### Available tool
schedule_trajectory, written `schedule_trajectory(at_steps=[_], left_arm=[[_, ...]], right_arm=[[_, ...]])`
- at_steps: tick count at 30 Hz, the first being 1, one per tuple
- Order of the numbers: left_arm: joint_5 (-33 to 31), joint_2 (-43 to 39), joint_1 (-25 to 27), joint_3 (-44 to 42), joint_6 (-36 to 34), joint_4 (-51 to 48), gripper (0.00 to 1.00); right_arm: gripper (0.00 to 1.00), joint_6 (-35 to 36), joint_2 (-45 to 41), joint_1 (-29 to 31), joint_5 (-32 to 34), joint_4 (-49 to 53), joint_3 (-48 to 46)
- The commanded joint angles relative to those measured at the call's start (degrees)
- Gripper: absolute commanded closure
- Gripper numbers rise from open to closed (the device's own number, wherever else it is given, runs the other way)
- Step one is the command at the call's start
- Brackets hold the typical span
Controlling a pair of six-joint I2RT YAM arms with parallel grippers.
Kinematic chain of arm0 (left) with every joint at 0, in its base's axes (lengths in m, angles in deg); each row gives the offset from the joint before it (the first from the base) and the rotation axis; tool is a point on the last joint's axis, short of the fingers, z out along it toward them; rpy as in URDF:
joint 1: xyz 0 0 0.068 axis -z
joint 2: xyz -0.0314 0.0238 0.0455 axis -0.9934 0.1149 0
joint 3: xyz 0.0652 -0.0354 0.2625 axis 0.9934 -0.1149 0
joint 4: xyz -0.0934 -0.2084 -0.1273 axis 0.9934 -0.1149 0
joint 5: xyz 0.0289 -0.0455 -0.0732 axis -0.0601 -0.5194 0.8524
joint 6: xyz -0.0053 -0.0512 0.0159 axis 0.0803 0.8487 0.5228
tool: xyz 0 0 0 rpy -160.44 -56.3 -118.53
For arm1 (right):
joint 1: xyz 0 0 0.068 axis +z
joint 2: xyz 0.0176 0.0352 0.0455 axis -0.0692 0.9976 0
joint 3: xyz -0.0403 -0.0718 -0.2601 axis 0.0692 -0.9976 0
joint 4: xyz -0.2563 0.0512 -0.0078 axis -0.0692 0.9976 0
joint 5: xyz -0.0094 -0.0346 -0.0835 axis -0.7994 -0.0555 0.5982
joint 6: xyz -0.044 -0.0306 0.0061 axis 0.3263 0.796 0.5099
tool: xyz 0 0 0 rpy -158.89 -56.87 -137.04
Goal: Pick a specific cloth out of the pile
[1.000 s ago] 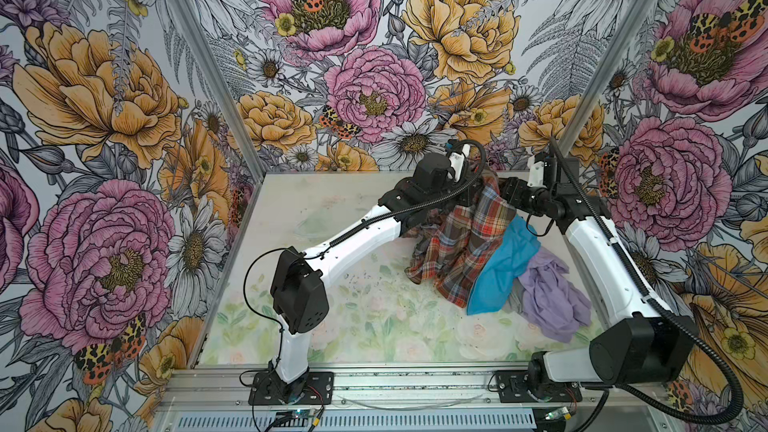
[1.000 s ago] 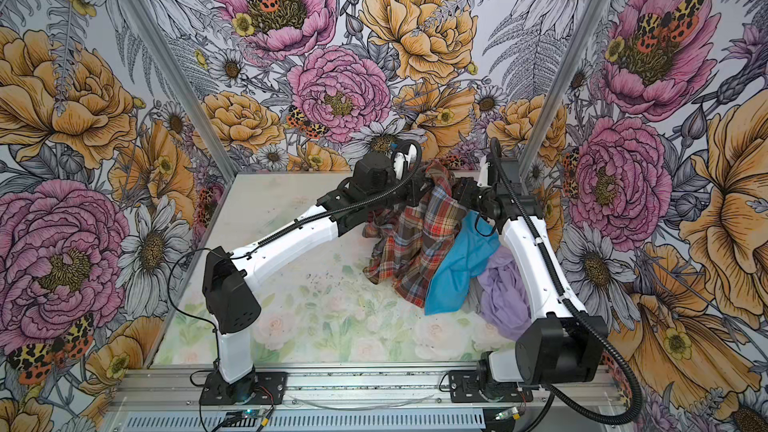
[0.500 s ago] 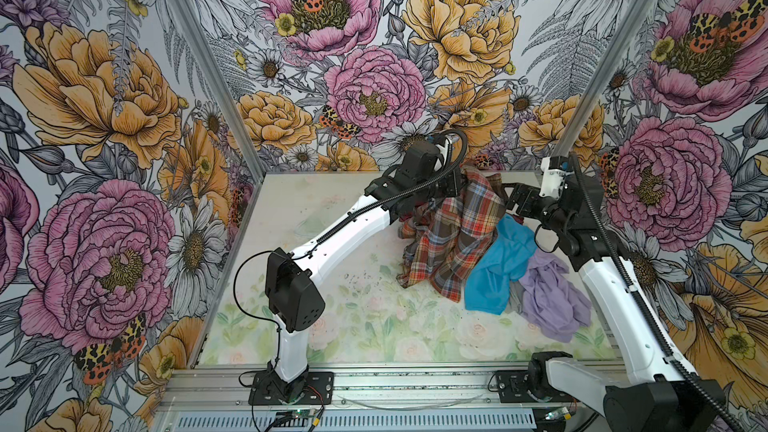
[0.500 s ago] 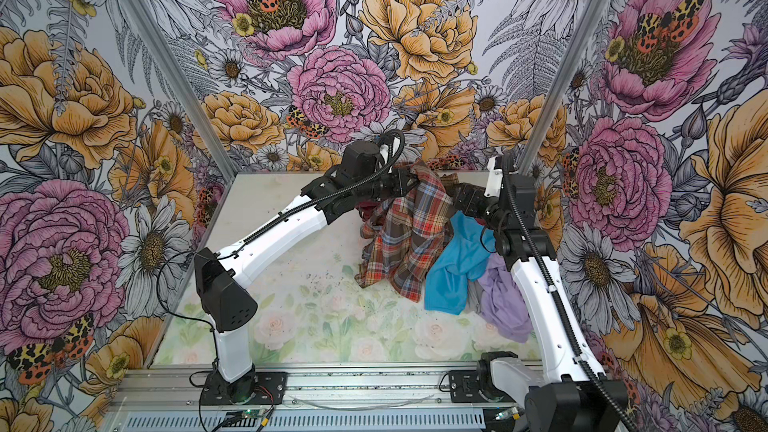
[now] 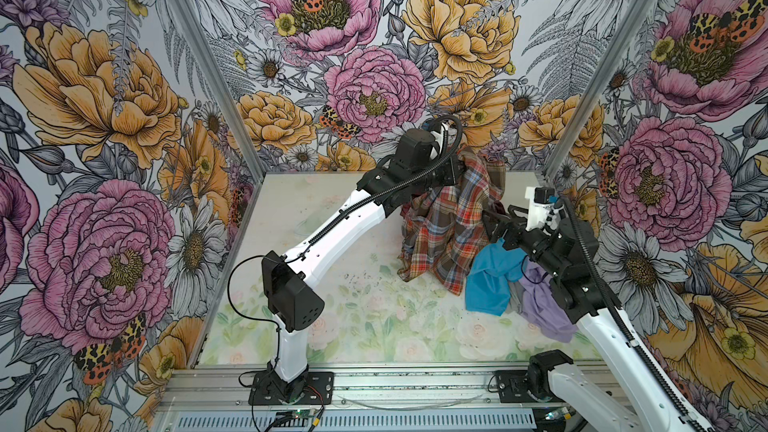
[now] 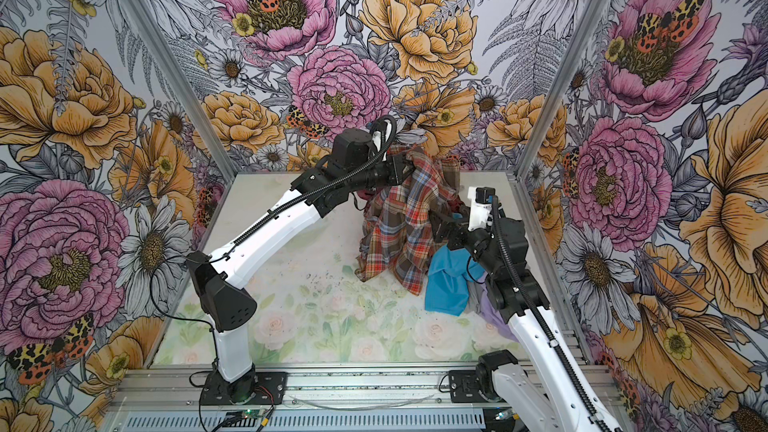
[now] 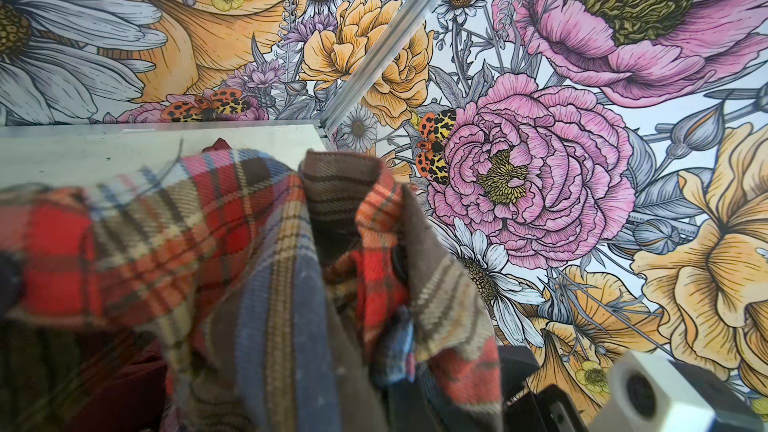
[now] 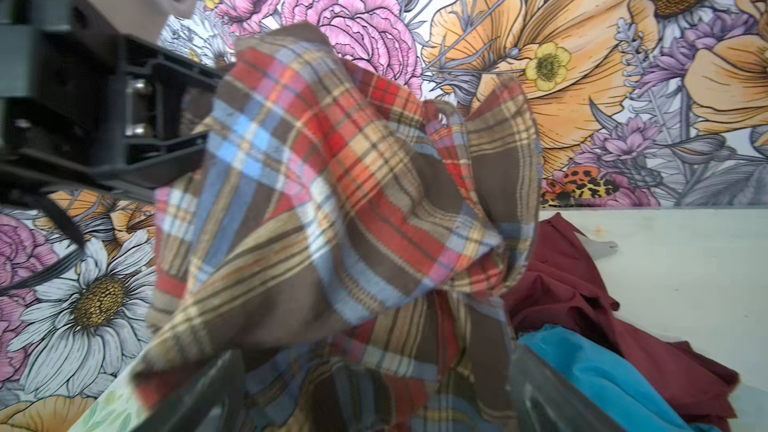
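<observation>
Clenched in the left gripper (image 5: 456, 171): bunched top of the plaid shirt (image 5: 453, 234), hanging below the jaws, lower hem down on the table (image 5: 332, 326), one edge touching the blue garment (image 5: 488, 284). Spread wide, gripping nothing: right gripper (image 5: 492, 224), just beside the hanging folds. Under that right gripper, the pile (image 5: 513, 299): blue garment, lavender garment (image 5: 544, 313), maroon garment (image 8: 582, 284) behind. Judged: shirt mostly lifted out, not yet clear; left to do, carrying aside and setting down apart. No readable brand, label or writing anywhere.
</observation>
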Motion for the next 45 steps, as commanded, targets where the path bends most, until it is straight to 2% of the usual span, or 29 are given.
schedule_trajectory(at_steps=[1,8,11,15,19,26,29,32,34,36,38,39,43,45], left_arm=[[-1.6,0.5,-0.9,-0.9,-0.9,2.0,1.0],[-2.2,2.0,-1.3,-2.4,-1.5,2.0,1.0],[-2.7,2.5,-1.6,-2.8,-1.6,2.0,1.0],[-2.8,3.0,-1.5,-3.1,-1.5,1.9,1.0],[-3.4,3.4,-1.2,-3.1,-1.6,1.9,1.0],[-4.0,3.7,-0.8,-3.6,-1.7,2.0,1.0],[-4.5,3.9,-0.4,-3.8,-2.1,2.0,1.0],[-4.6,3.7,-0.4,-4.1,-2.3,2.0,1.0],[-4.8,3.4,-0.6,-4.5,-2.7,2.0,1.0],[-4.7,2.9,-1.2,-5.0,-3.0,1.9,1.0],[-4.8,2.3,-1.9,-5.7,-3.4,1.7,0.93],[-4.8,1.8,-2.3,-6.2,-3.7,1.8,0.86],[-4.9,-0.2,-4.1,-8.9,-4.9,1.8,0.44],[-5.2,-1.3,-4.6,-10.1,-5.8,1.8,0.31]], right_arm=[[0.0,-1.8,-1.4,1.3,-0.9,-5.9,-1.9],[0.0,-1.2,-2.9,4.9,0.3,-8.3,-5.9],[0.01,-1.4,-1.1,6.6,-0.4,-10.5,-6.3],[0.01,-1.6,3.4,10.6,2.4,-13.7,-6.1],[0.01,-2.2,10.0,15.4,8.3,-15.4,-4.7],[0.03,-6.5,18.4,19.1,18.3,-21.6,-4.6],[0.18,-7.8,21.0,19.9,22.0,-25.3,-4.0],[0.6,-8.6,22.1,19.8,23.9,-26.1,-2.0],[0.99,-8.6,21.5,19.8,23.8,-24.4,-0.2],[1.0,-8.8,20.0,19.8,24.1,-21.5,1.2],[1.0,-8.3,17.7,19.8,25.1,-17.5,2.9],[1.0,-8.1,16.5,19.6,25.8,-14.7,4.3],[1.0,-5.7,14.6,17.2,24.6,-2.9,12.3],[1.0,-5.5,14.3,15.4,22.0,-0.8,15.1]])
